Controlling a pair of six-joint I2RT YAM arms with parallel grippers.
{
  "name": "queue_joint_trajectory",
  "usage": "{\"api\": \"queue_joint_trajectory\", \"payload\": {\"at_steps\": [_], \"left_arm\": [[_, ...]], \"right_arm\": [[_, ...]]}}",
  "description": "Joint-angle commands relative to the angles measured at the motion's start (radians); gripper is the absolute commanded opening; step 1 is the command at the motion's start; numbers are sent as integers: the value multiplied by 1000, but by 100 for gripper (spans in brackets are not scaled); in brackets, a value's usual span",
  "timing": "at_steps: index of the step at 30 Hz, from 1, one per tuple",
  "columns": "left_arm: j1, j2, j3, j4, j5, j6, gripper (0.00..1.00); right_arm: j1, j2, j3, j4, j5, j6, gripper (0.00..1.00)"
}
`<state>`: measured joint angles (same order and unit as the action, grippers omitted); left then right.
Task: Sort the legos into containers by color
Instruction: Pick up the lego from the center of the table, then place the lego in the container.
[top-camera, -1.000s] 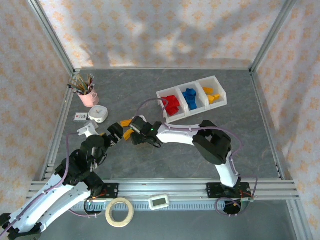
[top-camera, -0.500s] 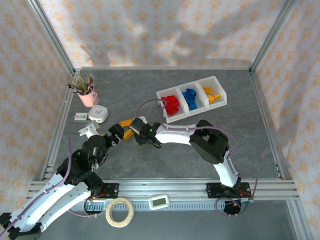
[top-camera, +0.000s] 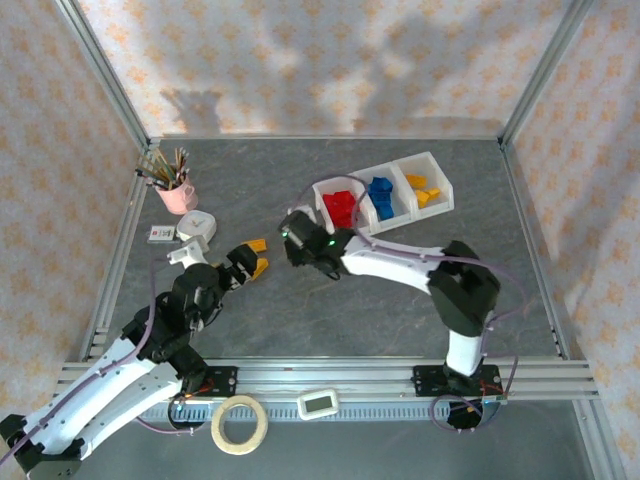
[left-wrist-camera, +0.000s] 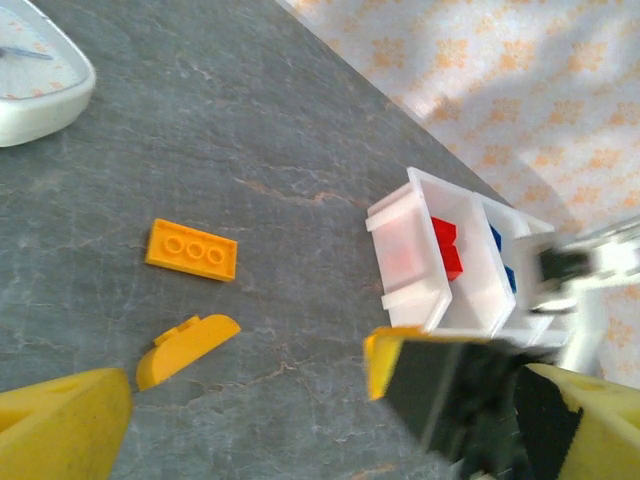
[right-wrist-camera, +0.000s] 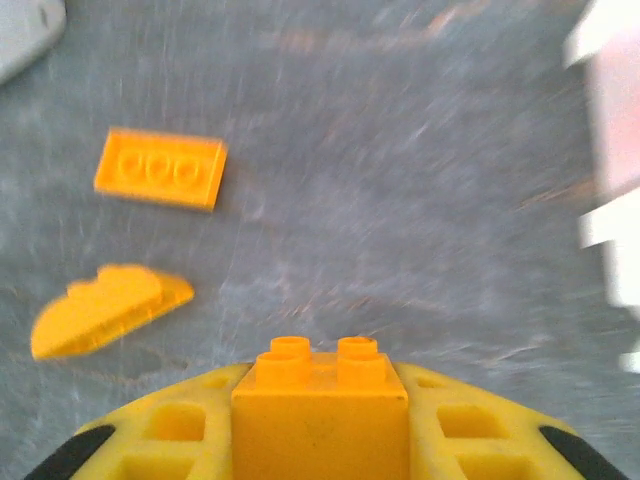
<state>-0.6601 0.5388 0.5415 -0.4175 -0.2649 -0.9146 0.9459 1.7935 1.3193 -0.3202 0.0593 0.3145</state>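
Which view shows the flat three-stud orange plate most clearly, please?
The left wrist view: the orange plate is sharp and whole, studs distinct. The right wrist view has it whole too, but blurred.

You are looking at a grey marbled tabletop (top-camera: 330, 325) boxed in by pale walls papered with small orange flowers (top-camera: 330, 70). Silver aluminium posts (top-camera: 104, 70) rise at the far corners, a ribbed aluminium rail (top-camera: 340, 376) runs along the near edge, and soft shadows mottle the far wall.
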Motion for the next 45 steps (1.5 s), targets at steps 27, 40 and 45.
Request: {"api": "queue_joint_trajectory", "payload": {"at_steps": [27,40,45], "left_arm": [[7,544,217,522,278,167,99],[26,529,213,512,261,180,99],[44,492,203,492,260,180,99]], "right_arm": [[-803,101,193,-52,72,-91,21],[-811,263,414,-114,45,-105,58],[-778,132,308,-96,1,-85,67]]}}
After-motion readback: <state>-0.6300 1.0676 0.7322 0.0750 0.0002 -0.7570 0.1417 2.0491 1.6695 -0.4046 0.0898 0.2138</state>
